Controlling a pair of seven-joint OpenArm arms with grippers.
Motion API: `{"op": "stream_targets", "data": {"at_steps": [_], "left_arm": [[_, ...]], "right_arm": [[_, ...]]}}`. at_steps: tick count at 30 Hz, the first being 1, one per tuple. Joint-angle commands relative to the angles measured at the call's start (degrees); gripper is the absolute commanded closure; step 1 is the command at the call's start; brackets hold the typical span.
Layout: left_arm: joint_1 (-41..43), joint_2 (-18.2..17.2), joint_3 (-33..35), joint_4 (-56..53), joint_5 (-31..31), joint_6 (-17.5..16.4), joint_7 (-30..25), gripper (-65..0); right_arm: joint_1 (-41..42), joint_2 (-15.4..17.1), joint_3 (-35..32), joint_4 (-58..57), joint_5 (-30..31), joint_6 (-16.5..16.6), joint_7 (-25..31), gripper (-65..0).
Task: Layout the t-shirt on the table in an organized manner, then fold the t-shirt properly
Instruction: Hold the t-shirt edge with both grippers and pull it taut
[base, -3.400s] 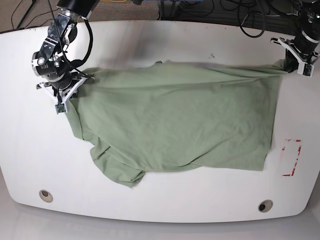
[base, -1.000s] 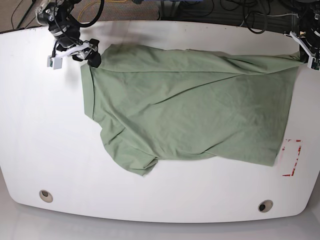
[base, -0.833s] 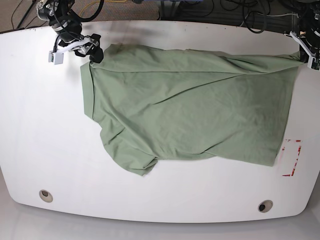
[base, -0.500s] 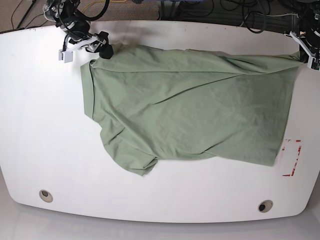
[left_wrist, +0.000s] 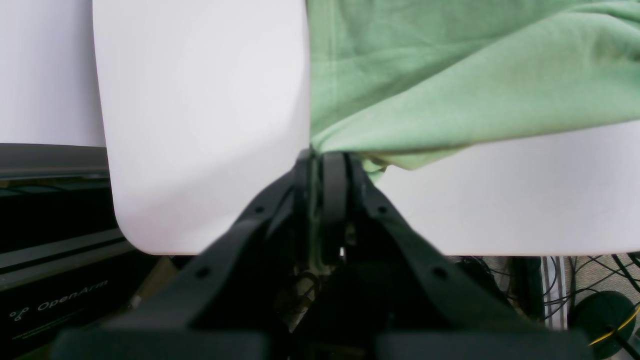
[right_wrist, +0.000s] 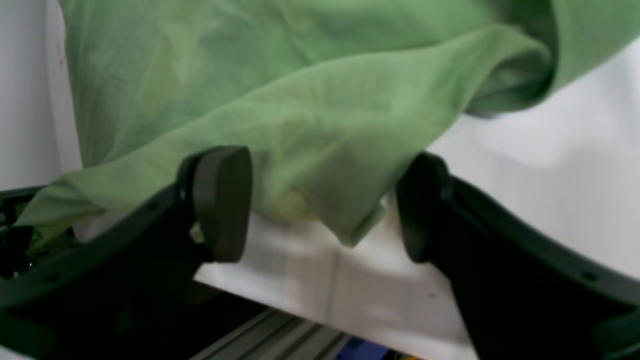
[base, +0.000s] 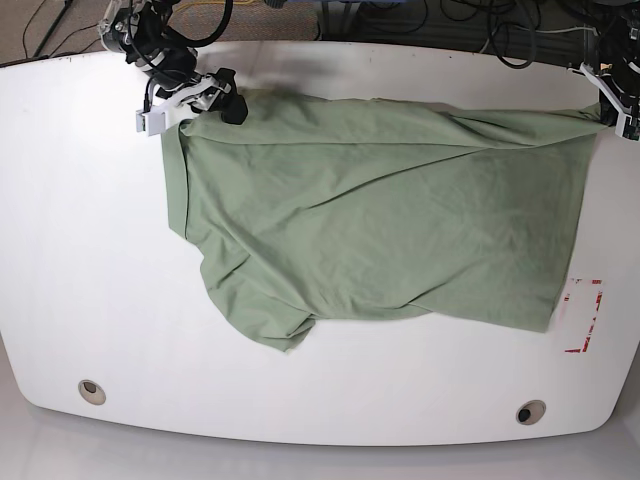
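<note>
The pale green t-shirt (base: 380, 220) lies spread across the white table (base: 80, 250), with a bunched sleeve at its near left (base: 265, 315). My left gripper (base: 610, 108) at the far right edge is shut on a corner of the t-shirt (left_wrist: 450, 75); the wrist view shows its fingers (left_wrist: 332, 175) pressed together on the fabric. My right gripper (base: 190, 105) sits at the shirt's far left corner. Its fingers (right_wrist: 222, 200) stand wide apart, and a loose fold of the t-shirt (right_wrist: 300, 125) hangs between them without being pinched.
Two round grommet holes (base: 91, 391) (base: 530, 412) sit near the front edge. A red-marked rectangle (base: 583, 315) lies right of the shirt's hem. Cables (base: 500, 40) run beyond the far edge, which is close under both grippers.
My right gripper has slid rightward along the far edge, onto the shirt's far left corner, and has opened. The shirt and the left gripper have held still over the last second.
</note>
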Motion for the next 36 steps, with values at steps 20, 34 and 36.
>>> {"op": "stream_targets", "data": {"at_steps": [20, 34, 36], "left_arm": [[0.24, -0.75, -0.32, 0.94, -0.31, 0.36, -1.02, 0.0], [0.24, -0.83, -0.67, 1.12, -0.75, 0.36, -1.02, 0.0], [-0.2, -0.83, -0.67, 1.64, -0.84, 0.36, -1.11, 0.0]], "right_arm": [[0.99, 0.68, -0.06, -2.93, 1.43, 0.57, 0.64, -0.2], [-5.86, 2.17, 0.21, 7.44, 5.3, 4.0, 0.55, 0.0], [-6.48, 3.23, 0.29, 7.53, 6.8, 4.09, 0.55, 0.0]]}}
